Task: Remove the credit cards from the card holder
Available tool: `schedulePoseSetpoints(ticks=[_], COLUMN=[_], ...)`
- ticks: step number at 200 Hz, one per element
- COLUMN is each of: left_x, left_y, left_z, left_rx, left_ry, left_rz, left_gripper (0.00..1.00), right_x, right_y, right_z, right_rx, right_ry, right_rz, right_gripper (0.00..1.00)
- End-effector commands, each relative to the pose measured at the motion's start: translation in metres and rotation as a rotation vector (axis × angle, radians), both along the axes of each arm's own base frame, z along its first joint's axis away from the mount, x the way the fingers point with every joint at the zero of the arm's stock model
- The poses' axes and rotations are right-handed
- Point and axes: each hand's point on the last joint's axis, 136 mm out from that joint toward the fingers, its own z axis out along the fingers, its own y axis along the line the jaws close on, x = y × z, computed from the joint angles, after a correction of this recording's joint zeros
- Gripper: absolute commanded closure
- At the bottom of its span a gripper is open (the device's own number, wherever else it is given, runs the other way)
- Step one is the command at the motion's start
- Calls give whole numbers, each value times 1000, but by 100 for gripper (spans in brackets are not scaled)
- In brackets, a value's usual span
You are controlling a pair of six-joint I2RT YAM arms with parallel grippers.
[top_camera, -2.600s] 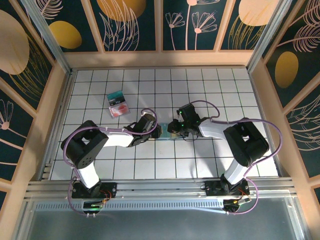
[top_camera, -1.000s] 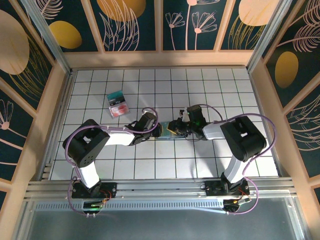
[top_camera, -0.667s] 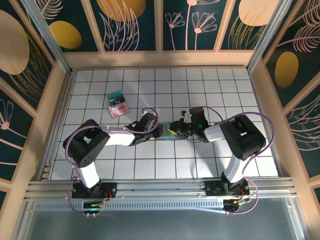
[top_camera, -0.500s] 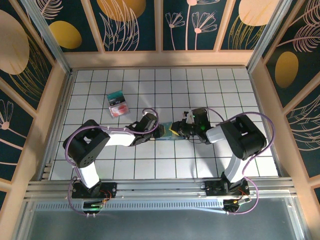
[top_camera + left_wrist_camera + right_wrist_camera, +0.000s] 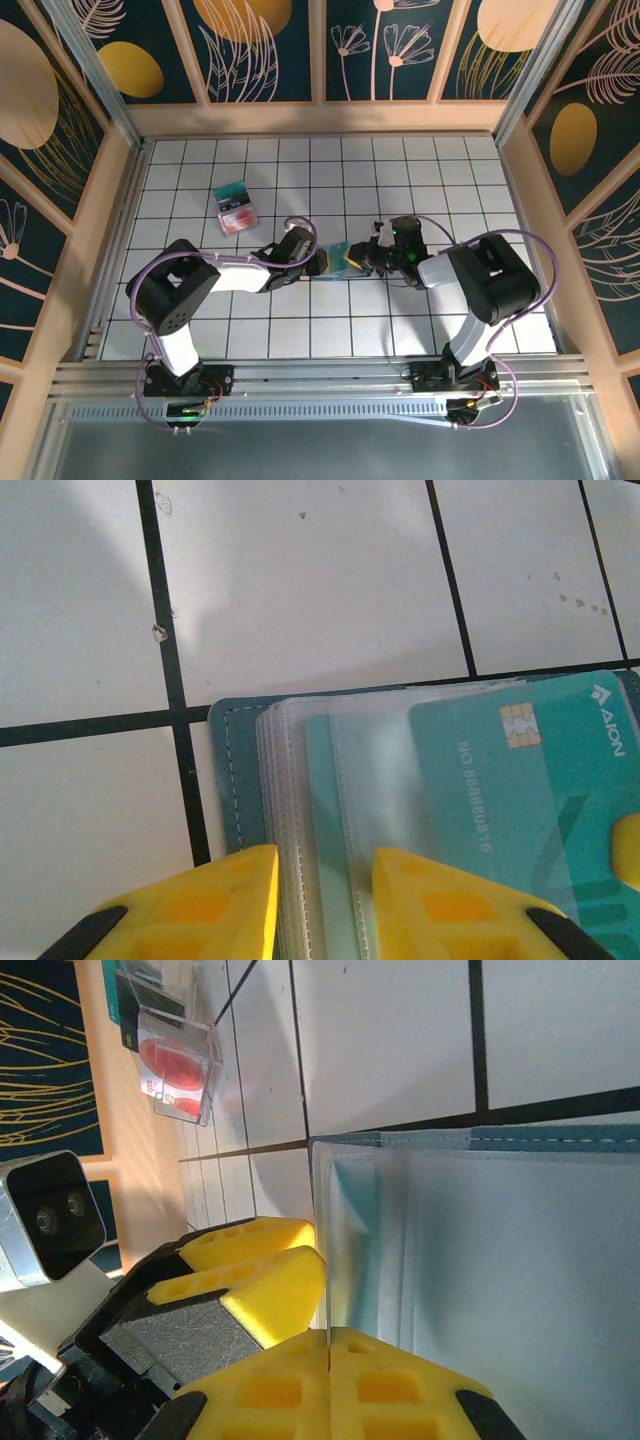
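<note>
Left wrist view shows the card holder (image 5: 235, 780) lying open on the table (image 5: 300, 580), left gripper (image 5: 325, 900) narrowly parted over its sleeves (image 5: 290, 810), right gripper (image 5: 328, 1355) closed on the half-out teal credit card (image 5: 520, 790); a weak hold-down could let the holder drag along.

You have a white tiled table (image 5: 450, 170): the card holder (image 5: 238, 780) lies open near its middle, the card pile (image 5: 235, 207) well apart, far-left.
</note>
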Motion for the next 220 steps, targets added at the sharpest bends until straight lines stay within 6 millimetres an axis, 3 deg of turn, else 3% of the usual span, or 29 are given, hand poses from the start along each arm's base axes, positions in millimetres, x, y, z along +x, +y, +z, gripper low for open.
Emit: schedulePoseSetpoints(ticks=[1,58,139,175,181,220], left_x=[-8,-7,3,8,10,17], left_y=[7,7,5,3,2,5], left_z=[-10,-6,15,28,44,80], left_rx=[37,36,17,3,-22,-50], left_ry=[42,31,-22,-50,-77,-154], left_rz=[12,14,33,41,45,67], left_gripper=[70,70,68,57,53,34], right_x=[3,11,19,23,23,18], right_y=[-7,-24,-52,-57,-58,-56], right_z=[7,2,24,48,53,100], right_rx=[-25,-187,-349,-368,-370,-327], right_ry=[-38,-53,-141,-227,-248,-448], right_rz=[-14,-53,-102,-118,-117,-95], right_gripper=[97,100,100,100,100,100])
